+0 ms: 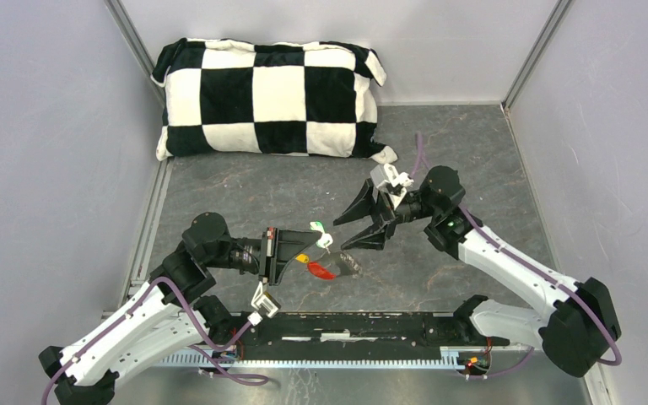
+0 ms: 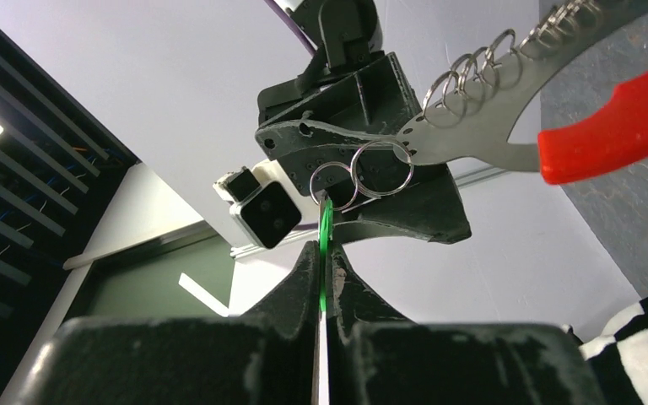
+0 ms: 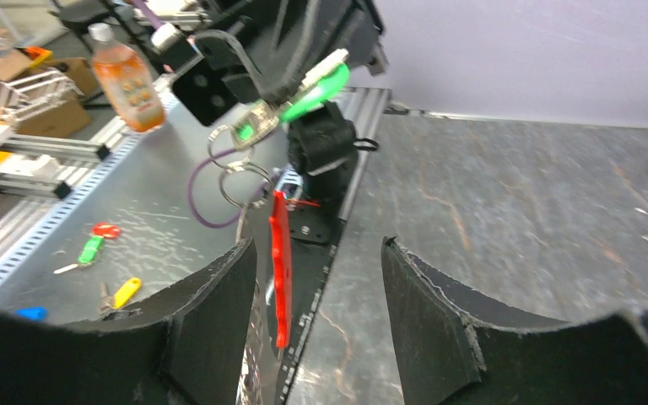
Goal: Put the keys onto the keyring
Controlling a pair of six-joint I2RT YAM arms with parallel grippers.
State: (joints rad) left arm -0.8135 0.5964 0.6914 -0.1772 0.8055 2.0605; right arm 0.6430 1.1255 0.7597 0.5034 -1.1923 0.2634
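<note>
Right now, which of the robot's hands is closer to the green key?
Left. The left hand is shut on the green key, gripping it directly. The right hand stands open a short way off, facing the key without touching it.

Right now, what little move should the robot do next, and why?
Probably the open right gripper should ease forward and close on the dangling metal rings and plate by the key, because the left gripper is pinching the green-headed key, and the thin metal rings and plate hang loose below it.
</note>
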